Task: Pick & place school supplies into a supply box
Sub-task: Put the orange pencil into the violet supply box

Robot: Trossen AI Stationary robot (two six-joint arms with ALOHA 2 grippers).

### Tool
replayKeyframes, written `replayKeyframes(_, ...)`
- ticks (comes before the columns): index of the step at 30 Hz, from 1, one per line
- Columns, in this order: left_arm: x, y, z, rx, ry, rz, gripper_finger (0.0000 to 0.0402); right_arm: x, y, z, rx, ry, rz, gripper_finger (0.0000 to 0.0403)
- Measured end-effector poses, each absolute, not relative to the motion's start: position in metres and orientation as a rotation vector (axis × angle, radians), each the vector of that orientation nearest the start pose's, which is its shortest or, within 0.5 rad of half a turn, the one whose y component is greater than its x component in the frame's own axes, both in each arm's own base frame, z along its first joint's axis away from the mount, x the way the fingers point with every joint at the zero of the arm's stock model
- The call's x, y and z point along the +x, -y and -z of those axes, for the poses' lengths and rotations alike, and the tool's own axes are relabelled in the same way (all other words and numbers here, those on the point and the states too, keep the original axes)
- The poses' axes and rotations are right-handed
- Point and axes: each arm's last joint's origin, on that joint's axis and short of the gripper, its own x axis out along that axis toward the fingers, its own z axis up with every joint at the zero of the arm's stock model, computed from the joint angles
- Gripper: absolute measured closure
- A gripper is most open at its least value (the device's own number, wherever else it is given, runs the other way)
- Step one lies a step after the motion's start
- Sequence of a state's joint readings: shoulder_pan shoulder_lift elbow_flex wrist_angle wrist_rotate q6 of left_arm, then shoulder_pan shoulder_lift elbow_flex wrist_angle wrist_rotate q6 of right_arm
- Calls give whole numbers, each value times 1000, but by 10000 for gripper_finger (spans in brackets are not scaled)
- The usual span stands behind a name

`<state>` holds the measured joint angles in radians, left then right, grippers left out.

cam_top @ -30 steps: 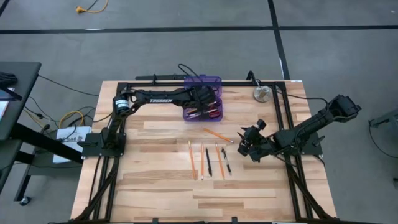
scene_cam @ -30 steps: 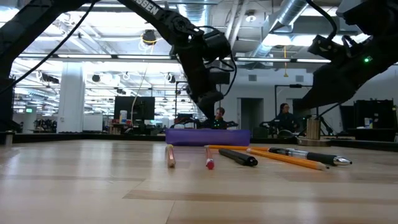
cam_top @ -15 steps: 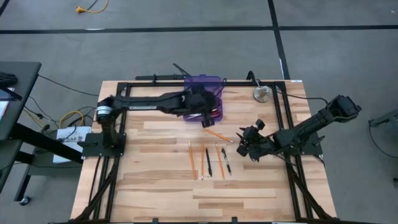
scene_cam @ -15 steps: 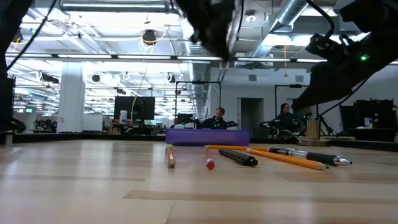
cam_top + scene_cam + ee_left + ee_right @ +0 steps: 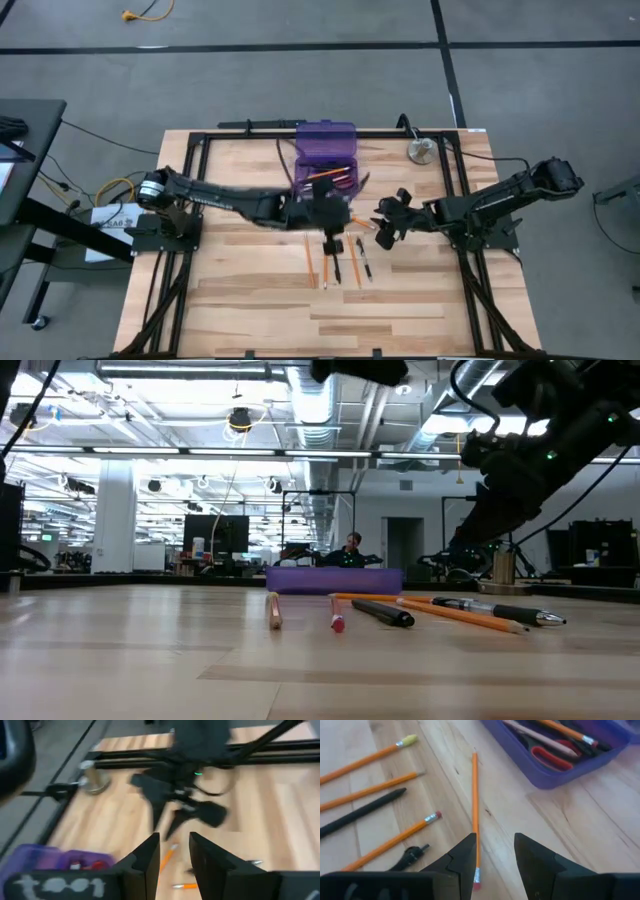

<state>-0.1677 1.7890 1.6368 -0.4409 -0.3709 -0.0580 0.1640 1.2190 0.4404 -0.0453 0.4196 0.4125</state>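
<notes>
step: mid-task. Some supplies are already in the supply box, and a row of pencils and pens is still out on the table.
supply box: purple case at the far edge of the table, lid open. The right wrist view shows red-handled scissors, pens and a pencil inside.
loose items: three orange pencils, e.g., and two dark pens, e.g., lie side by side mid-table. One more angled pencil lies between the row and the box.
left gripper: reaches over the row, hanging above the middle pencils. Jaws are narrowly parted with nothing between them, going by the left wrist view.
right gripper: sits just beside the angled pencil, fingers straddling its eraser end. Jaws are parted and empty.
next move (my read): the right needs to drop and close on the angled pencil; the left picks one from the row. The arms are close, so collision risk.
view diffs: the right wrist view shows the box contents and the straddle. The low view shows the items flat on the table, box behind them, right gripper at the upper right, left one at the top edge. The left wrist view shows the silver disc and the other arm.
</notes>
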Motion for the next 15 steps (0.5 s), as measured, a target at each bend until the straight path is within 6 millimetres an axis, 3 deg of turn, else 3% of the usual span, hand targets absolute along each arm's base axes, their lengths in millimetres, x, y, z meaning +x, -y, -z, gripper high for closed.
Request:
replayKeyframes(8, 371, 95, -296, -58, -365, -127, 306, 212, -29, -157, 112, -679, 341, 277)
replayKeyframes(15, 327, 108, -258, -159, -159, -96, 306, 214, -39, -161, 114, -630, 287, 277)
